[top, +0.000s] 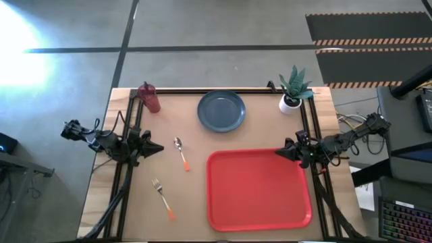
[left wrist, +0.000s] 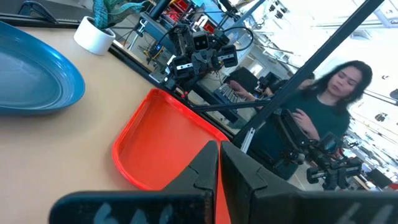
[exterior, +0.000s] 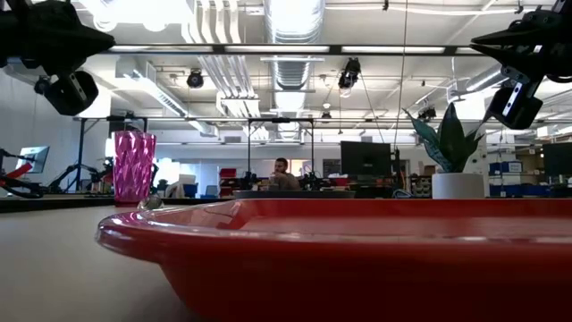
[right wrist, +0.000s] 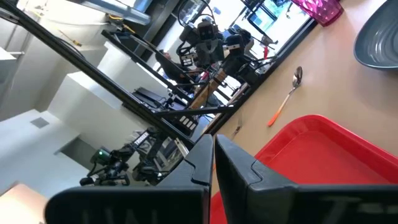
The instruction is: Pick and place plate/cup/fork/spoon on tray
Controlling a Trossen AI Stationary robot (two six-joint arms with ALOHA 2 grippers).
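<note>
The red tray (top: 258, 190) lies at the table's near right; it fills the low view (exterior: 357, 250). The blue-grey plate (top: 221, 111) sits at the far middle. The dark red cup (top: 149, 97) stands at the far left. The spoon (top: 181, 152) and the fork (top: 163, 198) lie left of the tray, both with orange handles. My left gripper (top: 159, 148) is shut and empty, above the table left of the spoon. My right gripper (top: 278, 154) is shut and empty, above the tray's far right corner.
A white pot with a green plant (top: 293, 91) stands at the far right corner. Black frame rails run along the table's left, right and far edges. A person (left wrist: 323, 118) is beyond the table's right side.
</note>
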